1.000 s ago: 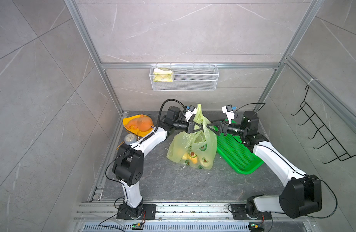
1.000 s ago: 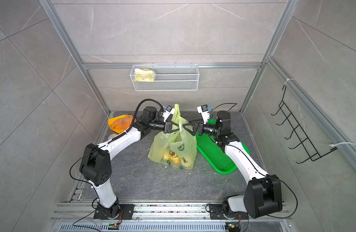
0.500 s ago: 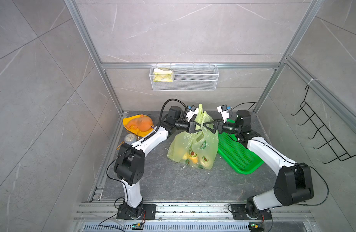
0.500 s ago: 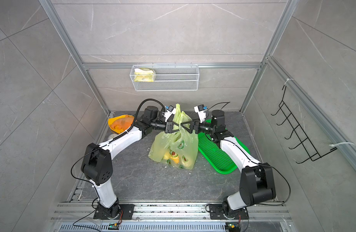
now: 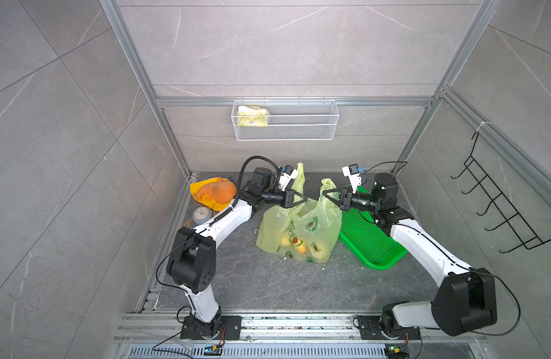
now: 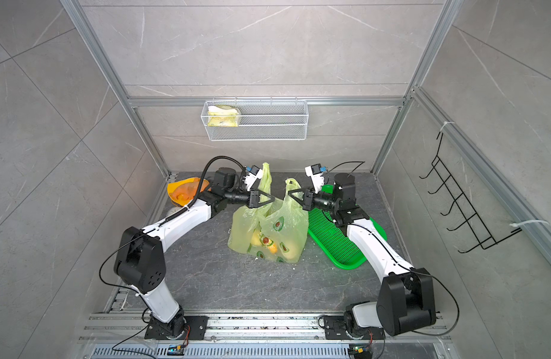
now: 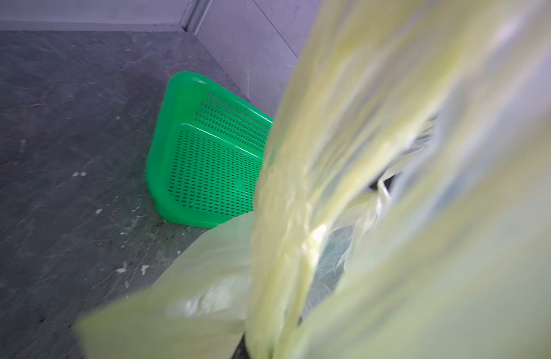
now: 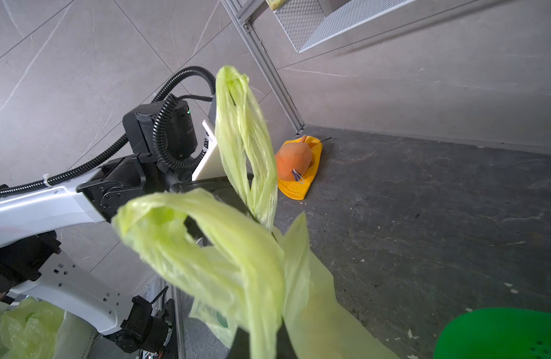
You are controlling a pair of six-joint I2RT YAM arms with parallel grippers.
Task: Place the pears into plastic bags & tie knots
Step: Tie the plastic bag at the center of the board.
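hidden: pears (image 5: 286, 240) only dim lumps through plastic bag (image 5: 323, 217); wrist views blurred by film | around: green tray (image 5: 370, 242) just beside bag on tabletop (image 5: 268, 286) | grip: left hand (image 5: 302, 199) and right hand (image 5: 326, 195) each clamped closed on one handle loop (image 5: 299, 178), loops apart; bag body rests below, between them

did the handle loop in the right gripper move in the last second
Yes: handle loop pulled away from the other loop, toward the green tray, by the shut right gripper.
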